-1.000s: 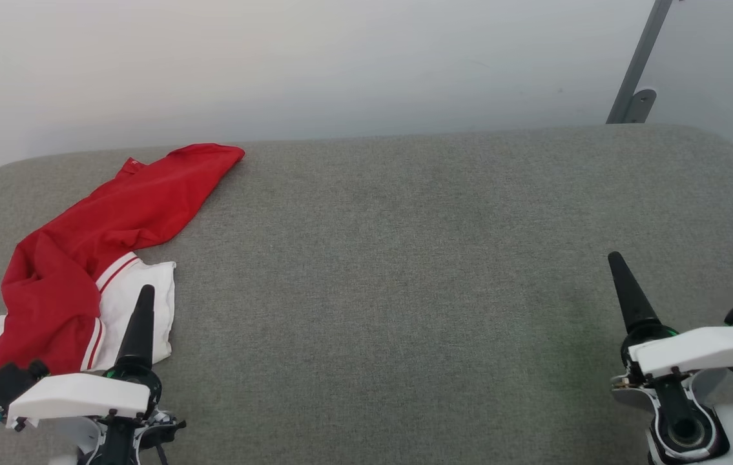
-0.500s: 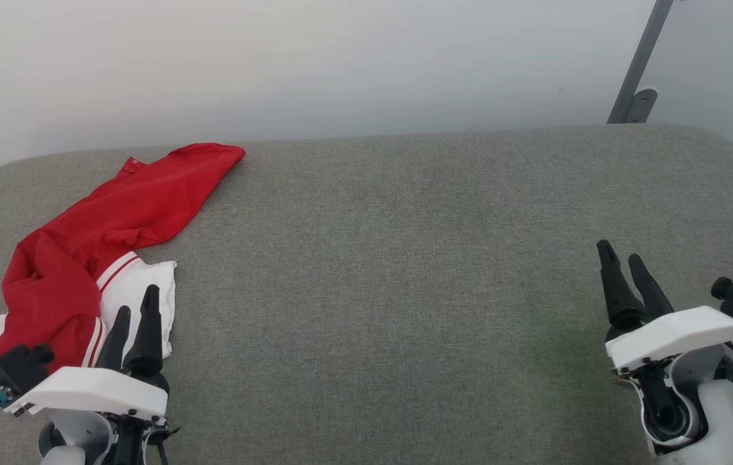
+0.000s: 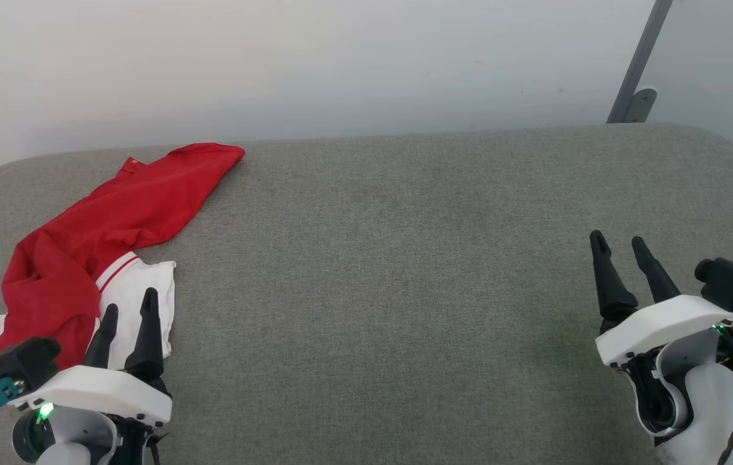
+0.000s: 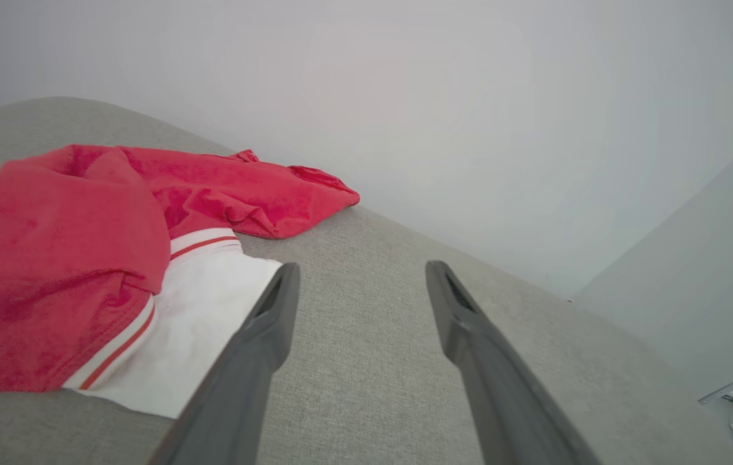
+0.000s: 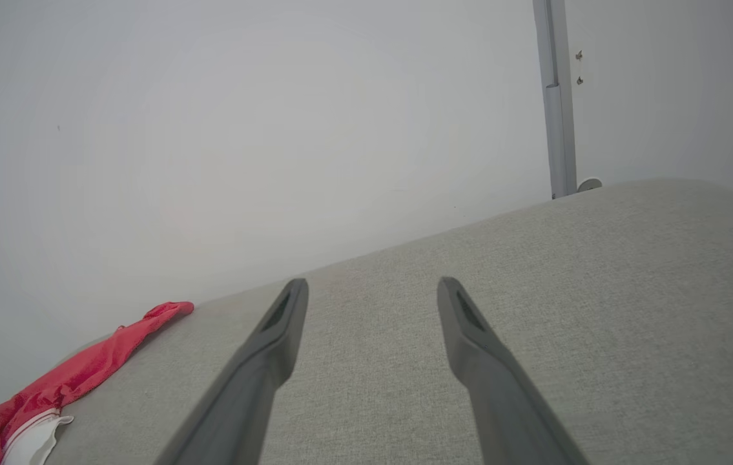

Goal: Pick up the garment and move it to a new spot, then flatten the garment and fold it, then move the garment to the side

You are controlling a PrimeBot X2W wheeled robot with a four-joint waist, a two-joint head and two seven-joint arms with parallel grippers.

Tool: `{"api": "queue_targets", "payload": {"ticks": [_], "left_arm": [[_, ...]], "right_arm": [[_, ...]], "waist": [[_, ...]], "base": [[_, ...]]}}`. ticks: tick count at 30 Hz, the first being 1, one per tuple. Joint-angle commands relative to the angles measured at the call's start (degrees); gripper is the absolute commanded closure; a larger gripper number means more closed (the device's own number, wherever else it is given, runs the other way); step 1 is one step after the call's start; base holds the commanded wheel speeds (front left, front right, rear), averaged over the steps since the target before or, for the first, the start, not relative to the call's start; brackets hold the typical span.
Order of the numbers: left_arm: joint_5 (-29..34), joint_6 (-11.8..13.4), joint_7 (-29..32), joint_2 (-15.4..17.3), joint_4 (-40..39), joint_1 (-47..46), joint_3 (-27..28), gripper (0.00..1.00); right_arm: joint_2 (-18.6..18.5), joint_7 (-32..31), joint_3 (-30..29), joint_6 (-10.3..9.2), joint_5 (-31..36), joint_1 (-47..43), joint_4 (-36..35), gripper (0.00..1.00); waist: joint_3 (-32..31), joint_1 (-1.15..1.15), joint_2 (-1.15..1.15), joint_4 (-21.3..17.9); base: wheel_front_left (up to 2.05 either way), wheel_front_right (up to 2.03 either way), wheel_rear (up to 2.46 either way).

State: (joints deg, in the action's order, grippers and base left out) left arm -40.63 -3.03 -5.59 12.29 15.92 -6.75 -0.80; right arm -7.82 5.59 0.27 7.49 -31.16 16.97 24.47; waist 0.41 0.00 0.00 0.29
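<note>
The garment (image 3: 101, 226), bright red with white cuff panels and thin red-and-white stripes, lies crumpled at the left end of the grey cushioned surface (image 3: 405, 258), stretching from the front left toward the back. My left gripper (image 3: 128, 302) stands open at the lower left, its fingers well above the table, overlapping the white cuff panel only in the head view. In the left wrist view the garment (image 4: 82, 245) lies left of the open left gripper (image 4: 361, 272). My right gripper (image 3: 618, 239) stands open at the lower right over bare cushion, far from the garment. The right wrist view shows the open right gripper (image 5: 371, 287) and the garment (image 5: 69, 378) far left.
A pale wall (image 3: 340, 64) rises right behind the cushion's back edge. A grey metal post (image 3: 640, 64) with a bracket stands at the back right. The cushion's corners are rounded at left and right.
Both grippers have rolled about their wrists, so two separate fingers show on each instead of one. The right gripper moved slightly up and left. The garment has not moved.
</note>
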Motion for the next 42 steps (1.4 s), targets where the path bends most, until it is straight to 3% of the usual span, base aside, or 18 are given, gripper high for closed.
{"api": "queue_targets", "payload": {"ticks": [1,17,42], "left_arm": [[1.98,0.06,-0.54,0.55,-0.57,-1.44,-0.21,0.0],[11.04,-0.28,-3.14,1.62,1.55,-1.67,-1.65,0.0],[20.78,-3.23,-6.52,0.76,4.64,-1.78,1.04,0.0]], "right_arm": [[-0.45,0.58,0.18,0.0,1.78,1.53,-0.26,0.0],[-0.61,3.2,0.48,0.0,12.3,0.68,-0.01,0.0],[-0.72,6.53,-0.12,0.0,16.89,0.41,0.22,0.0]], "waist": [[-0.01,0.0,0.0,0.0],[-0.13,0.0,0.0,-0.11],[-0.25,0.0,0.0,-0.03]], "base": [[0.0,0.0,0.0],[0.0,0.0,0.0],[0.0,0.0,0.0]]}}
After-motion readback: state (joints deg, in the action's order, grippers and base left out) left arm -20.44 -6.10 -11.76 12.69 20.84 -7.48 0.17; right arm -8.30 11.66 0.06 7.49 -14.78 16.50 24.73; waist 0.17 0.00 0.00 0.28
